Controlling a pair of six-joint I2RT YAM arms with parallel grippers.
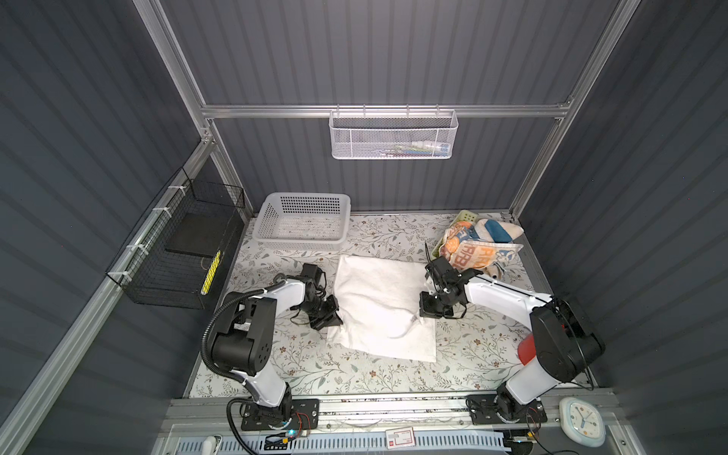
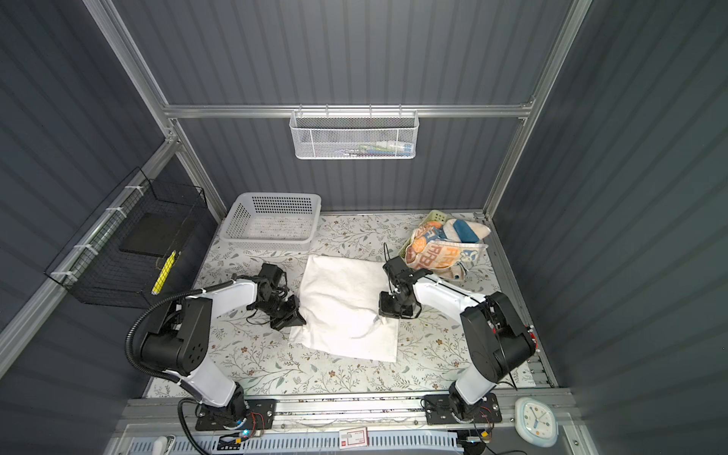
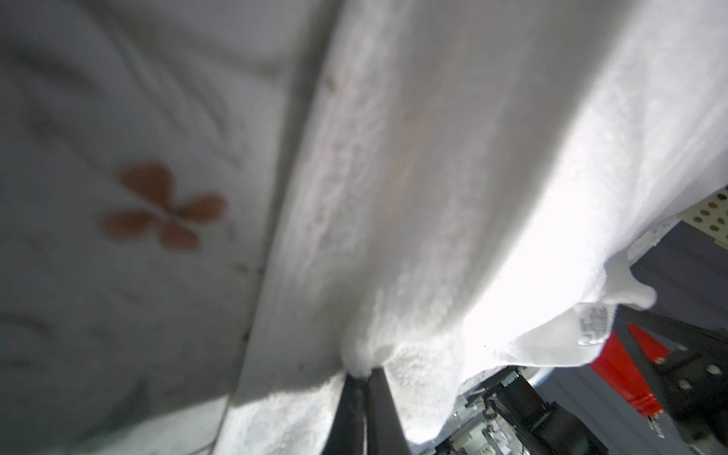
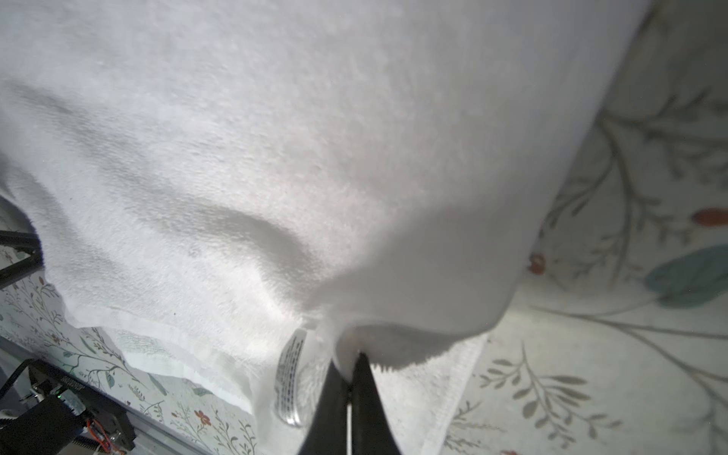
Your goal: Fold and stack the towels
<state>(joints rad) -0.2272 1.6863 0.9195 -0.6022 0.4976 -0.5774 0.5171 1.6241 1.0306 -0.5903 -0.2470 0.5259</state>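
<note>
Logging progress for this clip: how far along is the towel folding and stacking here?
Done: nothing finished shows; no folded stack is visible. In hand: the white towel lies mid-table, the left gripper and right gripper each shut on an opposite edge, apparently starting a fold. Remaining: finish it, then the coloured towels heaped on the green basket at the back right.

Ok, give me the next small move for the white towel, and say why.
Probably raise both pincers together a little. The left pincer and right pincer are each shut on an opposite side edge of the white towel, and in the right wrist view another layer with its label lies under the pinched one; a small lift should free it for folding over.
</note>
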